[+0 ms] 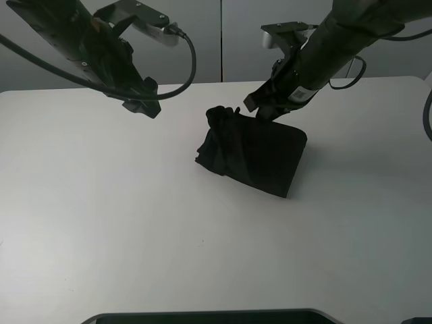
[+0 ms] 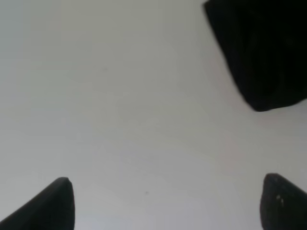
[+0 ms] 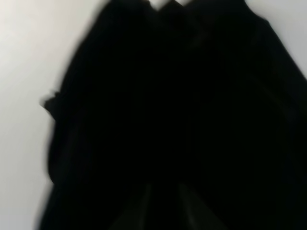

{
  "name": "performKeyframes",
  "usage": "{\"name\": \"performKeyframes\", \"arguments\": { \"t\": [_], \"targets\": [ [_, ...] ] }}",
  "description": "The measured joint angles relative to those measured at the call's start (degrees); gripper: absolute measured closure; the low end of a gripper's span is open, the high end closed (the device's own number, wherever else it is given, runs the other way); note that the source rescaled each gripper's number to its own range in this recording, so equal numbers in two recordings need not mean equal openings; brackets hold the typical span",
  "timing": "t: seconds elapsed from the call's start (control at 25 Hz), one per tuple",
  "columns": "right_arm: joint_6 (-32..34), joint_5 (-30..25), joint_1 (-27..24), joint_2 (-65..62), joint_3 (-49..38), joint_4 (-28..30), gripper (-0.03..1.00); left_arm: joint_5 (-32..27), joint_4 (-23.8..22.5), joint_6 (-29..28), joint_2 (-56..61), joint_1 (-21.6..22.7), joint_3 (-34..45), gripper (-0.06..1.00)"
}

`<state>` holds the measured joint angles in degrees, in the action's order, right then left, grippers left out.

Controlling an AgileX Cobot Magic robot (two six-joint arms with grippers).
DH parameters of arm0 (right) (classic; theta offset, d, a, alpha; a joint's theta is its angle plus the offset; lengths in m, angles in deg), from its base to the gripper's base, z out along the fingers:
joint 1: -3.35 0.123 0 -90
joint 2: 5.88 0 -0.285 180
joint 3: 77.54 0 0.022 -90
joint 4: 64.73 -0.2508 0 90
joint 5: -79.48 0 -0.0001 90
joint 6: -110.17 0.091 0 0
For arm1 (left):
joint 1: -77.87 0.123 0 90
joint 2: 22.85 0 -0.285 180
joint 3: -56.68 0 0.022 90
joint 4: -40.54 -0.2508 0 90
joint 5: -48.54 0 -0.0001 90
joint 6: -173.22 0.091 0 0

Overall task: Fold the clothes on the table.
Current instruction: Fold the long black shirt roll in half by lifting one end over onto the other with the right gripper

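The black T-shirt (image 1: 253,155) lies bunched in a folded bundle on the middle of the white table (image 1: 101,223). No print shows on it. My right gripper (image 1: 261,111) is at the bundle's far upper edge and looks shut on the cloth, which is held partly raised. The right wrist view is blurred and filled with black cloth (image 3: 168,105), with the fingers close together at the gripper (image 3: 165,203). My left gripper (image 1: 143,102) hangs above the table, left of the shirt and apart from it. The left wrist view shows it (image 2: 165,196) open and empty, with a shirt corner (image 2: 264,52) ahead.
A dark flat edge (image 1: 202,316) runs along the table's near side. A grey wall (image 1: 223,40) stands behind the table's far edge. A cable (image 1: 185,64) loops from the left arm. Bare white tabletop (image 2: 120,96) lies under the left gripper.
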<state>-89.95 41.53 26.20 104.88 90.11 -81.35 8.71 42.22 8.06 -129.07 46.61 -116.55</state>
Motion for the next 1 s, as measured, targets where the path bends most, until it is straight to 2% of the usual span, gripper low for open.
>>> {"name": "performKeyframes", "arguments": {
  "t": [0.12,0.36,0.56,0.64,0.72,0.92,1.0],
  "targets": [
    [3.77,-0.79,-1.33,0.0,0.0,5.22,0.96,0.96,1.52,1.84,0.0,-4.3,0.0,-0.06],
    [5.54,-1.19,-4.76,1.42,-0.22,7.06,0.97,8.13,2.11,3.26,0.0,-10.48,0.0,-0.06],
    [3.93,-1.06,-4.9,5.83,-0.34,7.06,0.97,12.0,3.99,4.54,-3.81,-11.78,0.0,-0.06],
    [2.74,-0.71,-4.9,7.73,-0.34,7.06,0.97,11.76,6.13,7.93,-6.35,-11.78,0.0,-0.06],
    [2.38,-0.04,-4.9,9.6,-0.34,7.06,0.97,11.17,9.5,12.56,-8.51,-11.88,0.0,-0.06],
    [1.73,1.12,-4.9,12.24,-0.34,6.96,0.97,8.59,26.89,30.59,-10.35,-13.45,0.0,-0.06],
    [1.38,1.46,-5.0,12.62,-0.34,6.96,0.97,6.88,31.65,34.26,-10.35,-14.5,0.0,-0.01]
  ]
}}
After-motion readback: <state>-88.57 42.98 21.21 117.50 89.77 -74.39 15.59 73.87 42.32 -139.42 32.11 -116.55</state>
